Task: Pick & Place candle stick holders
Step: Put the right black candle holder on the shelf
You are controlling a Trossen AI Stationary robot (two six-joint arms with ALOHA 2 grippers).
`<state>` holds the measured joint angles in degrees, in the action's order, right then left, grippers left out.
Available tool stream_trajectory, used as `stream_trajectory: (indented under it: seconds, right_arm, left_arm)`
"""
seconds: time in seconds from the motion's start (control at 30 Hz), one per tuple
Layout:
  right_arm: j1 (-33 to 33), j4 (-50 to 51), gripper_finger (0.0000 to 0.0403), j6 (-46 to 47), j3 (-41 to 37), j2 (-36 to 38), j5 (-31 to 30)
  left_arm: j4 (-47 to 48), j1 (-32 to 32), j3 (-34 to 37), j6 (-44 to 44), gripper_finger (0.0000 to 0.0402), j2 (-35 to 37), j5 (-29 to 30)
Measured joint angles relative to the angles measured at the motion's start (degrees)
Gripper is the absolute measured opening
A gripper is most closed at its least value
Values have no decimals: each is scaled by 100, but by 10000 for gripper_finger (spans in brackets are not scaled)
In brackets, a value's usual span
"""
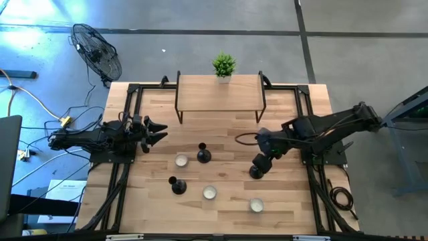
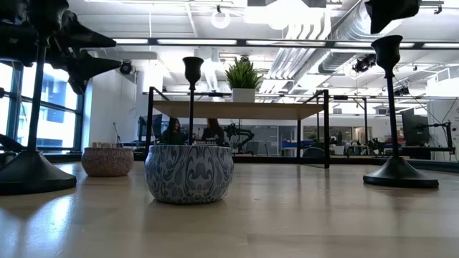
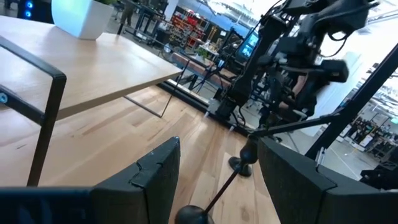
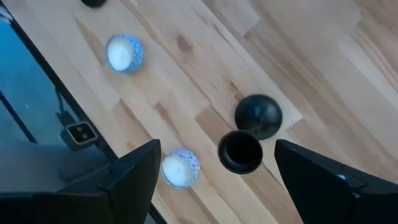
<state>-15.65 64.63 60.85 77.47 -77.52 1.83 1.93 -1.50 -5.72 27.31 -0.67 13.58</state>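
Three black candle stick holders stand upright on their round bases on the wooden table: one (image 1: pixel 204 155) at the middle, one (image 1: pixel 178 186) nearer the front, one (image 1: pixel 256 173) to the right. My right gripper (image 1: pixel 259 161) hangs open over the right one, pointing steeply down. In the right wrist view its cup (image 4: pixel 240 151) shows in the gap between the fingers (image 4: pixel 134 174), touching neither. In the low view the gripper (image 2: pixel 391 11) is above that cup (image 2: pixel 387 46). My left gripper (image 1: pixel 160 132) waits open at the table's left, pointing level toward the middle holder (image 3: pixel 227 182).
Three white tealights in patterned cups sit among the holders (image 1: pixel 181 161) (image 1: pixel 209 193) (image 1: pixel 257 205). A low wooden shelf (image 1: pixel 217 94) on black legs stands at the far middle, with a green potted plant (image 1: pixel 224 65) on its far edge.
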Motion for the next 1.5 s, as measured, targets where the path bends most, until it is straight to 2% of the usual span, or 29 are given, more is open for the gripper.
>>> stream_trajectory:
  seconds: [0.27,0.43,0.97,1.27,1.5]
  right_arm:
    - [-139,293,309,436,51,-57,-448]
    - [-143,805,309,623,39,-294,-287]
    - [-178,670,309,746,38,-429,-346]
    - [-178,720,309,502,38,-815,-186]
    - [-178,948,309,857,38,-841,-94]
  left_arm:
    - [133,0,0,2,213,0,87]
    - [129,0,0,2,213,0,92]
    - [125,0,0,3,213,0,111]
    - [126,0,0,4,213,0,199]
    - [125,0,0,4,213,0,245]
